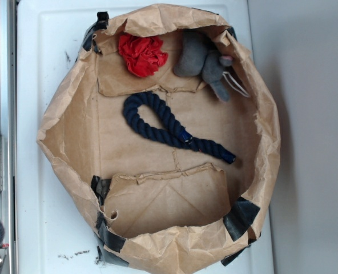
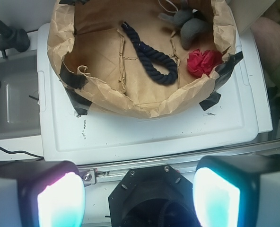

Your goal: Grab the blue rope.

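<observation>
Pincer (image 2: 139, 191): showing only in the wrist view, at the bottom edge; the two glowing fingers (image 2: 59, 198) are standing wide apart and are gripping nothing.
White lid (image 2: 144, 135): lying between the pincer and the paper bag, carrying the bag.
Paper bag (image 2: 130, 101): sitting open with crumpled, raised walls and black tape at the corners.
Blue rope (image 2: 149, 56): lying flat on the bag floor, loop end nearer the pincer, straight tail running away from it; well apart from the pincer, beyond the near bag wall.
Risk, near wall: a low approach is likely snagging or folding the paper rim before the fingers are reaching the rope.
Risk, grip: closing on the flat loop is likely catching only one strand, letting the rope slip or drag.
Red cloth (image 2: 202, 62): resting near the loop end; a misaligned descent is risking pinching it instead.
Grey soft toy (image 2: 189, 26): lying at the far side, near the tail; less likely to be interfering.
</observation>
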{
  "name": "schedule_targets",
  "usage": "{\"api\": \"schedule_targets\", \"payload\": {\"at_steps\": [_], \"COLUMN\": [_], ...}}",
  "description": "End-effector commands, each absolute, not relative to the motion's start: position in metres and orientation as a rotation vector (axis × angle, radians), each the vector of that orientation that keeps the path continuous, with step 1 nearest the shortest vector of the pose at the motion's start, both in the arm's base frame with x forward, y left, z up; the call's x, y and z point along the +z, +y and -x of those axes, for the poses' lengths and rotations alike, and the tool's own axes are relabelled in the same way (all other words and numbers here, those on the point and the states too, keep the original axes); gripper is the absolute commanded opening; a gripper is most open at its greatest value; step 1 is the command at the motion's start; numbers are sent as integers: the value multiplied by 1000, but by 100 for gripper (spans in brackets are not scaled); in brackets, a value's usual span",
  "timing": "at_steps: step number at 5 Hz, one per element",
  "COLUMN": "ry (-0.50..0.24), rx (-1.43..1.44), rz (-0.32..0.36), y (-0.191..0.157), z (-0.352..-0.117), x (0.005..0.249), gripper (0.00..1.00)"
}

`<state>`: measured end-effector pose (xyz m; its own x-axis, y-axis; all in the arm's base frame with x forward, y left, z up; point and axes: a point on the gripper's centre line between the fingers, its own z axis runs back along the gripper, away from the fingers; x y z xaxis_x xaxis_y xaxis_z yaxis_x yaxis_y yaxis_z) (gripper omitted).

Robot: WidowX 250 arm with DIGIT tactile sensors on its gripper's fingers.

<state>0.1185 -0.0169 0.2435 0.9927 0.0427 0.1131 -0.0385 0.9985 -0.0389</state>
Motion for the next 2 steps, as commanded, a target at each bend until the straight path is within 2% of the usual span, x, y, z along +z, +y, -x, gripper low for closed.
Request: {"api": "schedule_targets", "payload": {"at_steps": [1, 2], "ry": [-114, -145], "rx": [41, 28], "rz": [37, 12], "y": [-17, -26], "z": [-119, -162], "x": [243, 239], "gripper": [100, 100]}}
